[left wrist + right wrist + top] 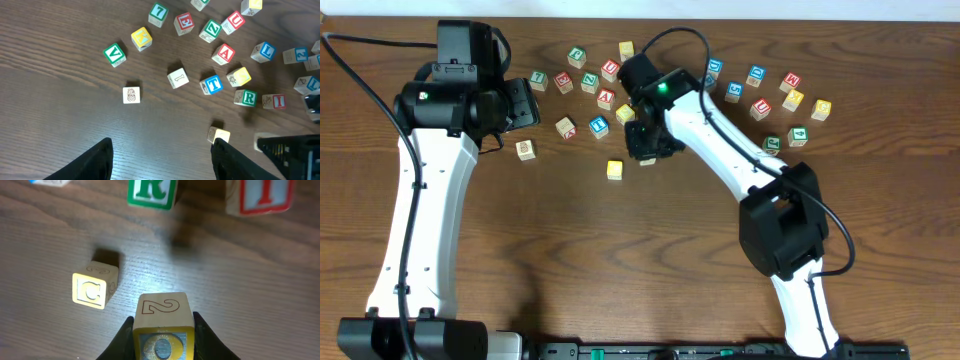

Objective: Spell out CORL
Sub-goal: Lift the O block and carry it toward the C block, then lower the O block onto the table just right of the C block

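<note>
O cube (160, 307): small block of pale bare wood. Front face yellow, printed O in a bluish frame; upper face carries an outlined dark brown 2. Clamped between the two dark fingers of the right gripper (162, 335), one finger on each side face. It hangs clear of the table (250, 280).

C cube (94, 291): to the left of the right claw in the wrist view, slightly ahead, apart from the O cube, turned a little askew. Yellow face, brightly lit.

R cube (151, 191): straight ahead of the same claw; white face, green letter and border. Red-lettered I cube (260, 195) ahead and to the right.

L cube (263, 51): blue letter, ahead and right of the left gripper (160, 160), among scattered blocks.

Right arm (720, 140): runs diagonally from the near edge to the cluster, wrist pitched down, green lamp lit.

Left arm (420, 230): wrist bent toward the blocks. Its jaws stand parted with nothing between them, above bare table.

Table: dark brown, visible grain, dull sheen. Cubes square, corners slightly softened.
</note>
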`<state>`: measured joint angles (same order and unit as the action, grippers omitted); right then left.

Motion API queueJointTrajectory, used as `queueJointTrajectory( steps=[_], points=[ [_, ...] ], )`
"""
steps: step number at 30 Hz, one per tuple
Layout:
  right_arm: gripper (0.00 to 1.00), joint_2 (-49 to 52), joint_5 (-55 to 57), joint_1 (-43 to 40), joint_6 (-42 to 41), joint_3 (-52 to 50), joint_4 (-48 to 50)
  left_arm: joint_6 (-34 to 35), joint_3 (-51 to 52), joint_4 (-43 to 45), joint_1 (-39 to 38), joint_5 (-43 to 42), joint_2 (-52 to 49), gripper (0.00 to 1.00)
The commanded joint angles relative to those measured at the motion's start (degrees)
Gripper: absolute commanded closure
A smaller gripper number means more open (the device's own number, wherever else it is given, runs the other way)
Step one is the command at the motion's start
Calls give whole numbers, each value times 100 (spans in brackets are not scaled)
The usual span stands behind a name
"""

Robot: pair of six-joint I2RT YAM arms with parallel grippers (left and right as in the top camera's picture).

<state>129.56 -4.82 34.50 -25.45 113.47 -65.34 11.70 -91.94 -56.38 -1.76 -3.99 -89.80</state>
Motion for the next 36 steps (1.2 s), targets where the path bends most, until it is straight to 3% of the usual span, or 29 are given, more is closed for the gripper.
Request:
queueJointTrajectory(
  steps=[1, 36],
  points=[
    [88, 219, 107, 111, -221, -35, -17, -114, -17, 2, 7, -9, -44, 38],
    [87, 470, 146, 356, -457, -170, 197, -114, -17, -15, 7, -9, -44, 38]
  ],
)
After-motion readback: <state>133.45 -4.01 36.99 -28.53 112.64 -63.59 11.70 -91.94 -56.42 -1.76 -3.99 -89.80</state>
